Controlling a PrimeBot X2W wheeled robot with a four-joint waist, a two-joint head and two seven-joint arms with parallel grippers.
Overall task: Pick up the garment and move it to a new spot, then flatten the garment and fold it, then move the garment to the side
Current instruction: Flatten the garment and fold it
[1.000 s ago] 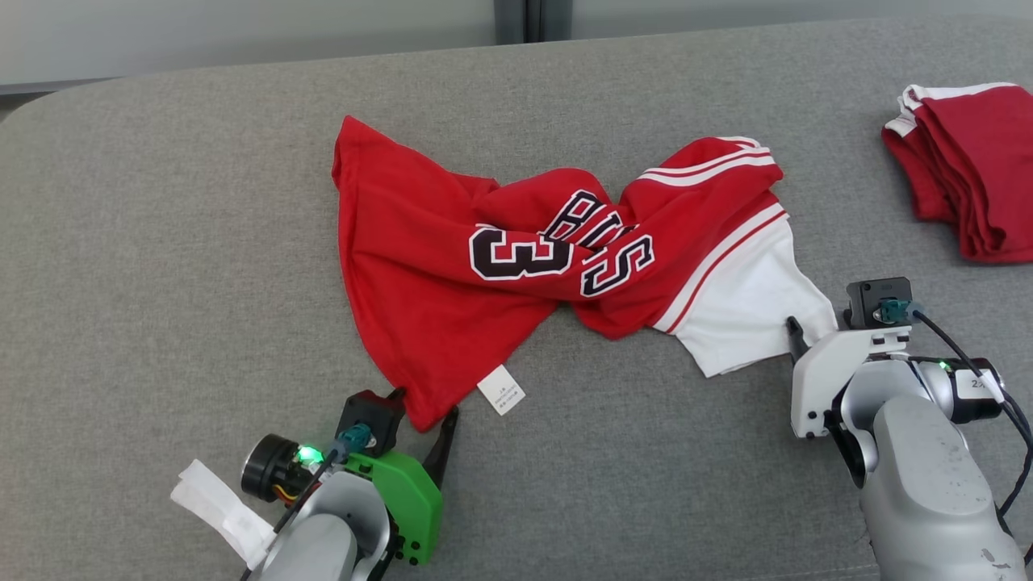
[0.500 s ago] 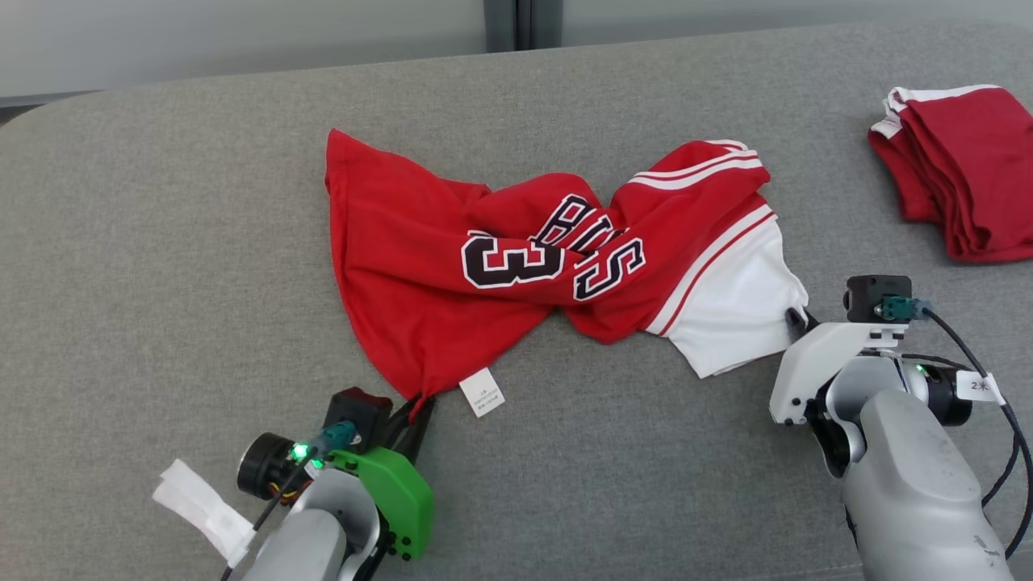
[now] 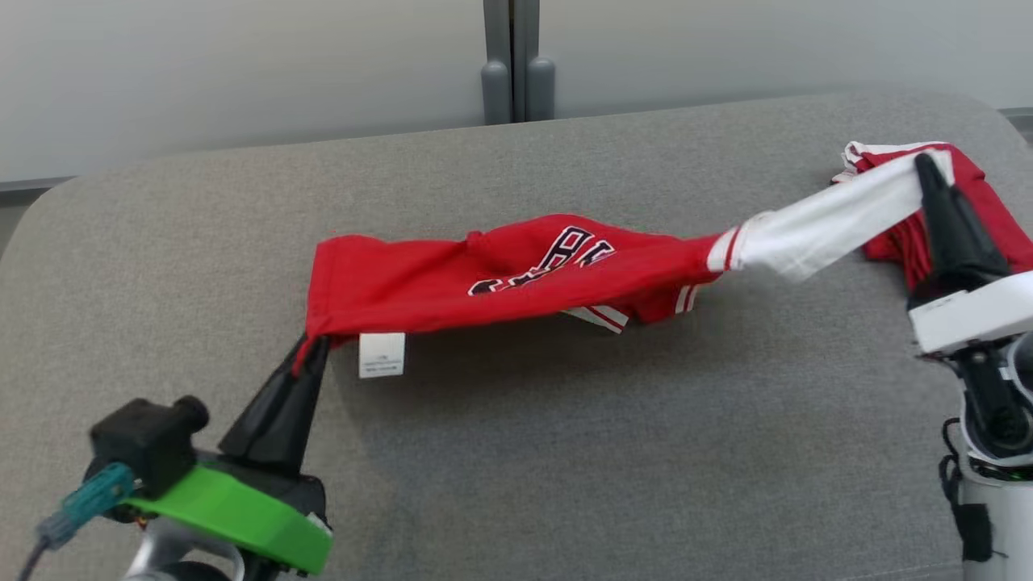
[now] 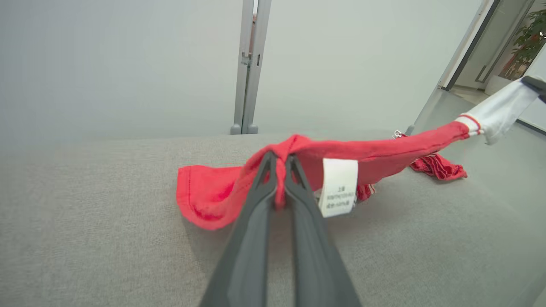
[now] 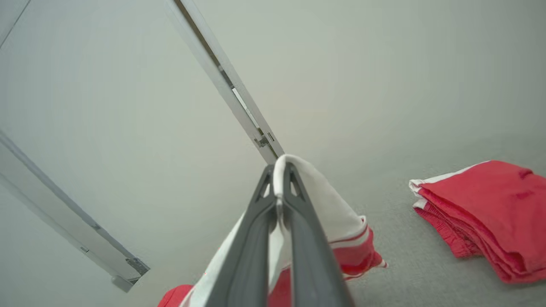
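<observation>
Mostly aloft, garment (image 3: 452,282) in left gripper (image 3: 311,349)

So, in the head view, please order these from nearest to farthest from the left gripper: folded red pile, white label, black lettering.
1. White label, hanging beside the left gripper.
2. Black lettering, mid-garment.
3. Folded red pile, far right.

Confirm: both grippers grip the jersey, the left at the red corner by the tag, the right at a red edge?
No: the right gripper is shut on the white end of the jersey, not a red edge, as the right wrist view shows. The left gripper does hold the red corner by the tag.
</observation>
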